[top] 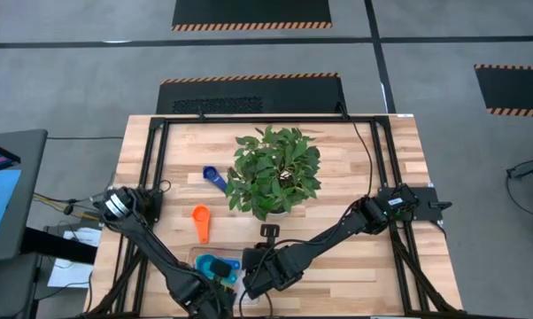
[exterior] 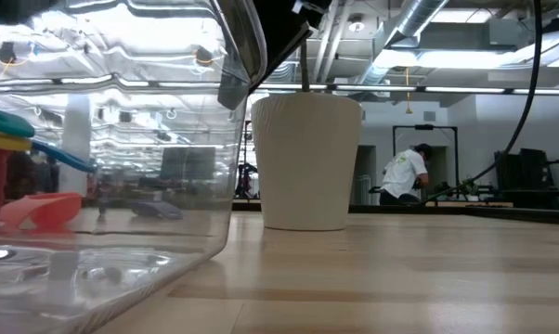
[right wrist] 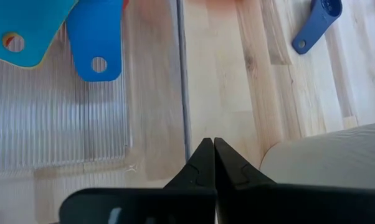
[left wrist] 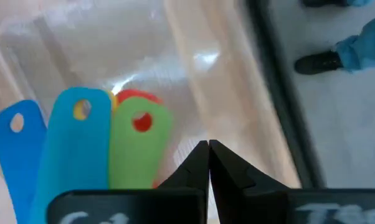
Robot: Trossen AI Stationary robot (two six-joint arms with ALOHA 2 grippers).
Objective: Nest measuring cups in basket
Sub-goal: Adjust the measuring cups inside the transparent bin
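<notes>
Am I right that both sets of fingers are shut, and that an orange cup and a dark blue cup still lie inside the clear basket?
Not quite. The orange cup and the dark blue cup lie outside the basket, on the bare table, as the high view shows. The rest holds: the left gripper and the right gripper each have their fingers shut.

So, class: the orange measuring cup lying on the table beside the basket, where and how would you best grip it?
Grip the orange measuring cup by its short flat handle, coming straight down from above with the jaws across the handle's width. The handle lies flat on the table, pointing toward the basket, and is narrower than the round bowl.
</notes>
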